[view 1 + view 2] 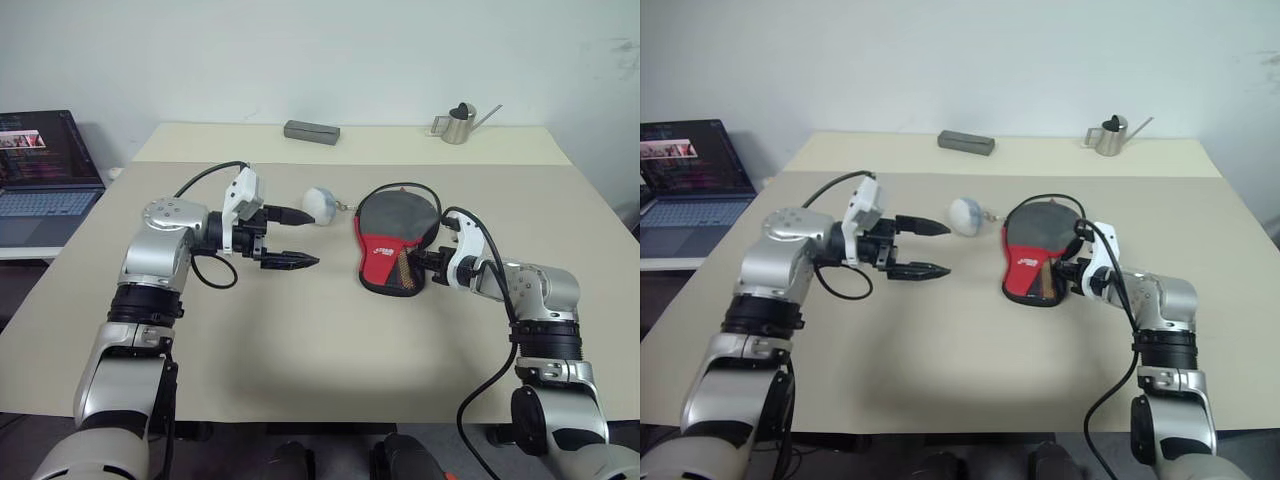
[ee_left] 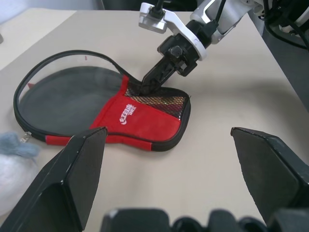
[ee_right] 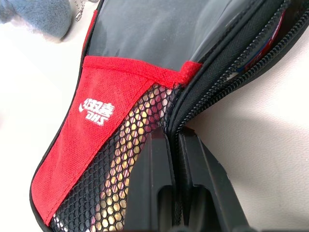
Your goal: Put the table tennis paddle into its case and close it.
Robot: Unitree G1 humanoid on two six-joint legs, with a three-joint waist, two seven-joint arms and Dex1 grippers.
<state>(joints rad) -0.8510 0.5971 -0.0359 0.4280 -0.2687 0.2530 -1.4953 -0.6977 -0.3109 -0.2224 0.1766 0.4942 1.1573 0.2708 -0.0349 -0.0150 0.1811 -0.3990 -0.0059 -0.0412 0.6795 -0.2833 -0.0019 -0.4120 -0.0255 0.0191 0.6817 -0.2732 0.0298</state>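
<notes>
in the head views we see the paddle-shaped black fabric case (image 1: pixel 393 243) with its red logo panel and mesh pocket lying flat on the beige bench (image 1: pixel 300 340), right of centre, its grey fluffy charm (image 1: pixel 321 205) just beyond its far left edge. our right end effector (image 1: pixel 428 263) sits at the case's near right rim, fingers pressed together on the edge. our left end effector (image 1: pixel 290 238) hovers well to the left of the case, jaws spread wide and holding nothing. a dark round blade seems to lie under the clear side, so we judge the table tennis paddle (image 1: pixel 396 212) is already inside, and the step in hand is closing.

in the left wrist view the zipper rim gapes as an open loop around the round end, and the right end effector (image 2: pixel 145 87) bites the rim where mesh meets the clear panel.

in the right wrist view the two black fingers (image 3: pixel 157 183) clamp the zipper edge beside the mesh pocket; we cannot make out the pull.

next, we reckon the left end effector must steady the case while the right draws along the rim.
</notes>
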